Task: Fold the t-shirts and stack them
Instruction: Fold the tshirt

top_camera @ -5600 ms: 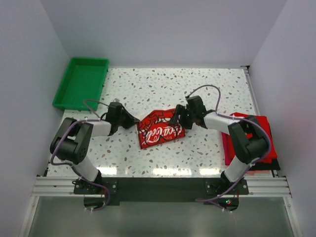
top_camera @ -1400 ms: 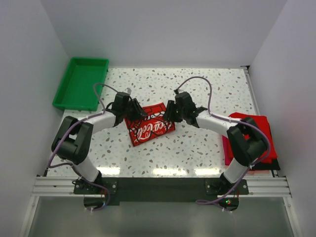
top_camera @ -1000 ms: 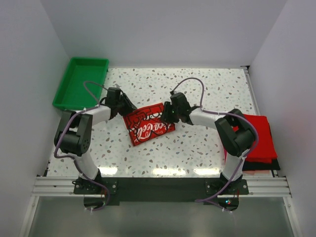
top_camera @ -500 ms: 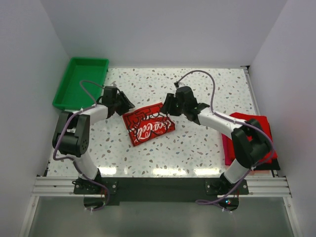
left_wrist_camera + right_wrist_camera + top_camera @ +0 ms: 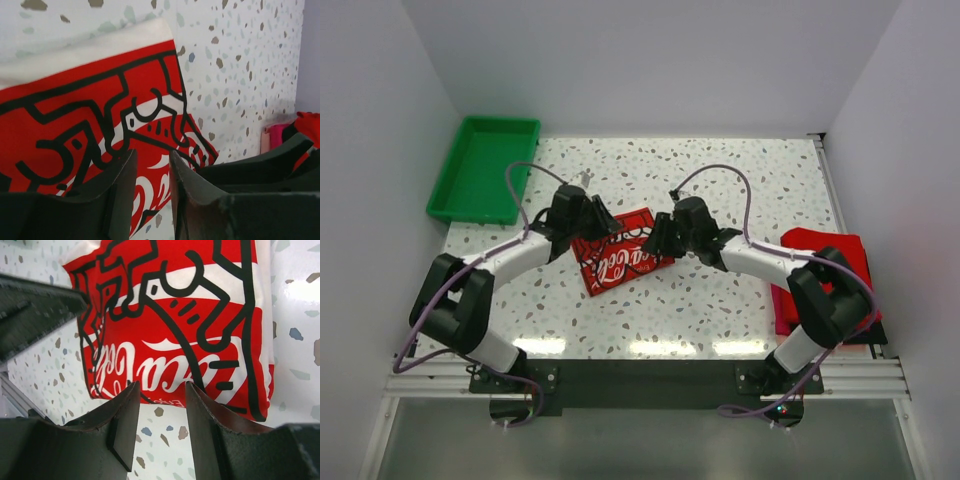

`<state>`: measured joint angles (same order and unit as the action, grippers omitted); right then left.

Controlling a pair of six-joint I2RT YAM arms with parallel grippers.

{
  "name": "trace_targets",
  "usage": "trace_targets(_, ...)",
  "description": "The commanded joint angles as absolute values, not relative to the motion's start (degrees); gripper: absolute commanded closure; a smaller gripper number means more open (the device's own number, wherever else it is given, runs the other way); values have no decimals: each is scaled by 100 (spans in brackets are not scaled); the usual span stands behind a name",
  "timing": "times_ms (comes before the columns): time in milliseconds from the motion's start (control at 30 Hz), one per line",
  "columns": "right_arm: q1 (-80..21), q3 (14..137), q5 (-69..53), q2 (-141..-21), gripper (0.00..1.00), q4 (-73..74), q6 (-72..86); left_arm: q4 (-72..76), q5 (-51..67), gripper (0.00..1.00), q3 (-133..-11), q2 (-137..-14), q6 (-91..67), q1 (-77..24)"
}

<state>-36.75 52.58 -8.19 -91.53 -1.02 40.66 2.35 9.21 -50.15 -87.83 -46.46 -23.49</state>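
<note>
The left claw (image 5: pixel 151 160) and right claw (image 5: pixel 162 390) hang narrow and empty over the printed t-shirt (image 5: pixel 623 262); a sloppy grab could mess its folds.

Folded printed shirt (image 5: pixel 623 258) lies central; red stack (image 5: pixel 825 238) right.

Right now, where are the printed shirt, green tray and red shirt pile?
printed shirt (image 5: pixel 620 258): top view, middle of its graphic.
green tray (image 5: pixel 485 168): top view, its bare floor.
red shirt pile (image 5: pixel 835 240): top view, far edge.
</note>
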Motion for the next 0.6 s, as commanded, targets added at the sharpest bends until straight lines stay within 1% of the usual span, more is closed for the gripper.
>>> trace_targets(0,-3656,5107,-870,-9360,55,-579,4262,641,941,64,-4720,-8806,-4808,-2592)
trace_targets(133,-3656,4949,-923,-9781,55,-738,4447,729,809,67,-4474,-9148,-4860,-2900)
trace_targets(267,-3647,4825,-1098,-9923,56,-852,4632,809,625,69,-4123,-9307,-4948,-2988)
trace_targets(567,-3481,4571,-1116,-9466,56,-563,4702,694,466,71,-3806,-9281,-4948,-3032)
